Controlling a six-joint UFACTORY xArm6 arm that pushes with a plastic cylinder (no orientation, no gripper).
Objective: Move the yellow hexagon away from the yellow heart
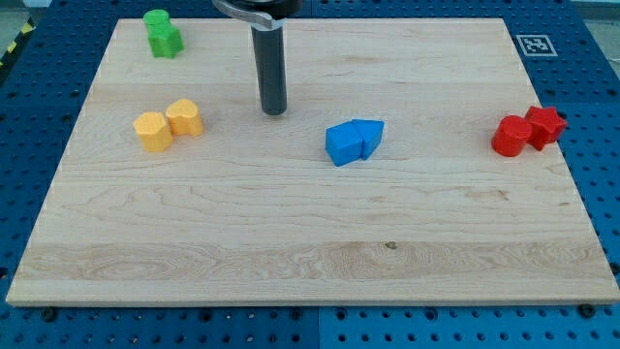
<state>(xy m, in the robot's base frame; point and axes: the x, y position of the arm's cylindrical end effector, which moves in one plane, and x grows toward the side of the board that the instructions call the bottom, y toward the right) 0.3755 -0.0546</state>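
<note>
Two yellow blocks sit touching near the board's left side. The left one (152,131) has an angular outline and looks like the yellow hexagon. The right one (184,117) has rounded lobes and looks like the yellow heart. My tip (274,112) rests on the board at the lower end of the dark upright rod. It is well to the right of the yellow heart and slightly higher in the view, touching no block.
Two green blocks (163,34) sit at the board's top left corner. Two blue blocks (353,142) touch each other, lower right of my tip. Two red blocks (527,131) sit near the right edge. The wooden board (291,242) lies on a blue perforated base.
</note>
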